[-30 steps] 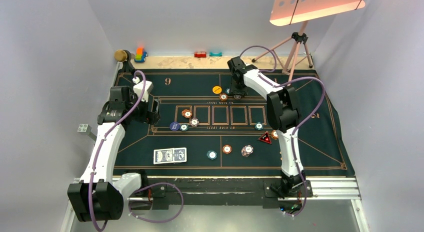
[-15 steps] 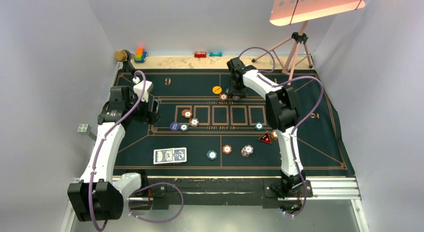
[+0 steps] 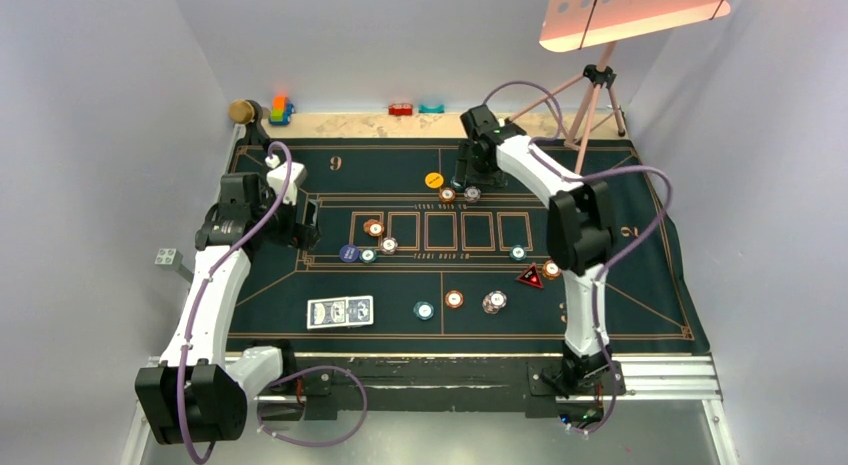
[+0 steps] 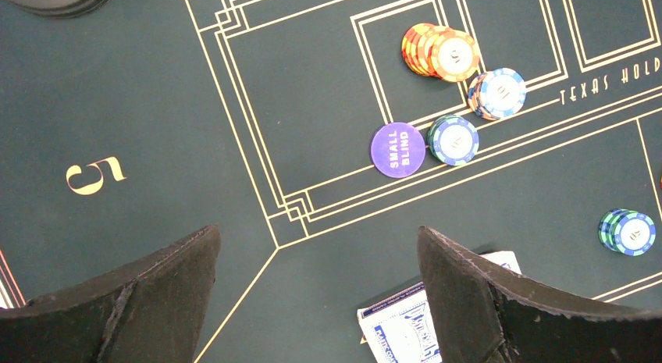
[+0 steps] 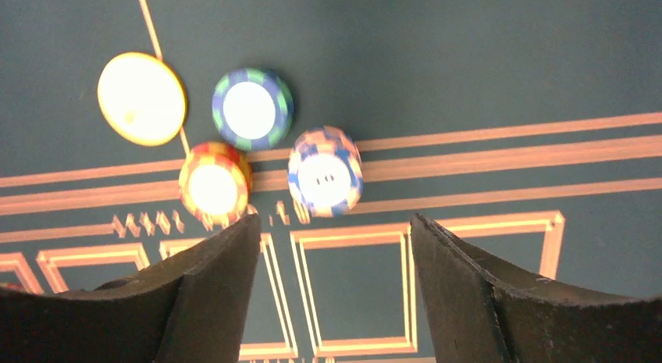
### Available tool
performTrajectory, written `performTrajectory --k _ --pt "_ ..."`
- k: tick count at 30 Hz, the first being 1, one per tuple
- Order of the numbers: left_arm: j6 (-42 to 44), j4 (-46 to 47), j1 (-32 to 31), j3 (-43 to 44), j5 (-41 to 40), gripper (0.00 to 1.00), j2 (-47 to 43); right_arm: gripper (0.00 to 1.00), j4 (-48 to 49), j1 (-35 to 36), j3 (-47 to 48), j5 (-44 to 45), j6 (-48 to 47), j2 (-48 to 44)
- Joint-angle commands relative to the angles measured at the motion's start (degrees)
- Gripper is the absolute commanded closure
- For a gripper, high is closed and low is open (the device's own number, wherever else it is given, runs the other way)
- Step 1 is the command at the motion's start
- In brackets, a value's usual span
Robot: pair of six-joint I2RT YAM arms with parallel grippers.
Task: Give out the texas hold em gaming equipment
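My right gripper (image 3: 469,179) (image 5: 334,222) hangs open and empty at the far middle of the mat. Just beyond its fingertips stands a white-and-blue chip stack (image 5: 325,172) (image 3: 472,193), apart from both fingers. Beside that stack are an orange chip stack (image 5: 215,185) (image 3: 447,194), a blue-green chip (image 5: 252,108) and the yellow button (image 5: 141,98) (image 3: 433,180). My left gripper (image 3: 307,228) (image 4: 318,234) is wide open over bare felt. The blue-backed cards (image 4: 402,328) (image 3: 340,311) lie partly under its right finger. Ahead of it sit a purple small-blind disc (image 4: 397,150) and orange (image 4: 441,52), white-blue (image 4: 497,93) and green-blue (image 4: 453,139) chips.
A red triangular marker (image 3: 529,276) and an orange chip (image 3: 550,269) lie near the right arm, a teal chip (image 3: 517,252) just beyond them. Three more chip stacks (image 3: 454,298) sit on the near half. Toy blocks (image 3: 280,109) line the far edge; a tripod (image 3: 598,90) stands back right.
My right gripper has opened and drawn back, leaving the white-and-blue chip stack on the mat beside the orange one. The left arm has stayed still.
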Motion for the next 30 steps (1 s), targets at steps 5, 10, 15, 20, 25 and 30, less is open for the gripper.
performTrajectory --k 5,10,15,20,25,30 --pt "1.5 1.7 0.5 -1.0 0.7 0.00 -0.8 0.24 2.8 2.4 -24.9 0.4 3.4 -28.9" --pt "1.3 1.5 0.6 -0.8 1.3 0.00 -0.8 0.19 -0.4 7.4 -39.4 1.9 8.1 -41.4" --pt "1.3 1.3 0.5 -0.8 1.3 0.00 -0.9 0.14 -0.8 11.3 -48.9 -0.5 13.0 -48.8" --pt "1.3 1.2 0.5 -0.6 1.2 0.00 -0.9 0.12 1.2 12.8 -56.4 -4.1 15.0 -50.5" --pt "1.1 1.3 0.6 -0.7 0.9 0.00 -1.5 0.12 1.8 15.3 -59.1 -4.7 16.2 -50.5" --pt "1.0 1.3 0.6 -0.7 0.9 0.00 -1.6 0.11 3.7 18.0 -60.7 -4.4 17.1 -47.8"
